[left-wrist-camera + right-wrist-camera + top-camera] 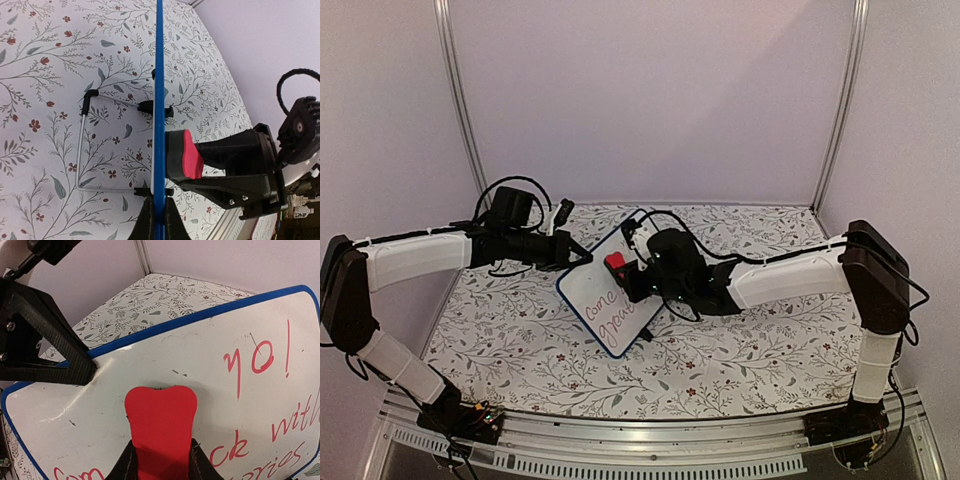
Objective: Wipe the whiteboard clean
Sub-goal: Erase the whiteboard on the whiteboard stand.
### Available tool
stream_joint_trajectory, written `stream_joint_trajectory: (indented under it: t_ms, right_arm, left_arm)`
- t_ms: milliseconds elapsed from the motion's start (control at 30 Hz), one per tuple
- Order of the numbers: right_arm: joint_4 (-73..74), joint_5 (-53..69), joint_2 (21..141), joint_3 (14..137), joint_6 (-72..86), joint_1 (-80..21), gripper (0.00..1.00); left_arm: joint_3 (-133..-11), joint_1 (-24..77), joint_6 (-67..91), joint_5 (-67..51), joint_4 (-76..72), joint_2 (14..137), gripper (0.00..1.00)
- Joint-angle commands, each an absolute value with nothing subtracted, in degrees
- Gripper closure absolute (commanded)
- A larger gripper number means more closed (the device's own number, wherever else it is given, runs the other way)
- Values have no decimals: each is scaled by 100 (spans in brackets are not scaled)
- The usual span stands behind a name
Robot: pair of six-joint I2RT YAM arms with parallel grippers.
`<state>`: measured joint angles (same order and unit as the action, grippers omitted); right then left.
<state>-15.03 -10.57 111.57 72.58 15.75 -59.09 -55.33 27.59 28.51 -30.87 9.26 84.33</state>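
Note:
The whiteboard (610, 305) stands tilted at the middle of the table, white with a blue rim and red handwriting (255, 360) on its face. My left gripper (575, 255) is shut on the board's upper left edge; in the left wrist view the rim (160, 90) runs edge-on between its fingertips (159, 212). My right gripper (161, 454) is shut on a red block eraser (160, 415). The eraser's dark felt side presses flat against the board's face near the top, as the left wrist view shows (187, 156). The area around the eraser is wiped white.
A wire stand (82, 145) and black clip feet (150, 106) sit behind the board. The floral tablecloth (740, 340) covers the table. Cables (520, 190) loop above both wrists. Walls and metal posts (460, 110) enclose the back.

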Motion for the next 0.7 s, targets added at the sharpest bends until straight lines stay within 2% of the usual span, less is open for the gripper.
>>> stream_joint_trajectory:
  t_ms: [0, 300, 667]
  right_arm:
    - [-1579, -609, 10977, 6938, 1423, -6139, 77]
    - [-1684, -839, 10811, 6544, 1479, -6201, 78]
    - [-866, -1016, 11035, 7363, 1999, -5608, 78]
  left_arm:
    - [-5577, 2856, 2767, -3416, 617, 8280, 100]
    - [-5572, 2852, 2772, -3428, 613, 8279, 100]
    - [-5570, 2849, 2769, -3417, 614, 8262, 100]
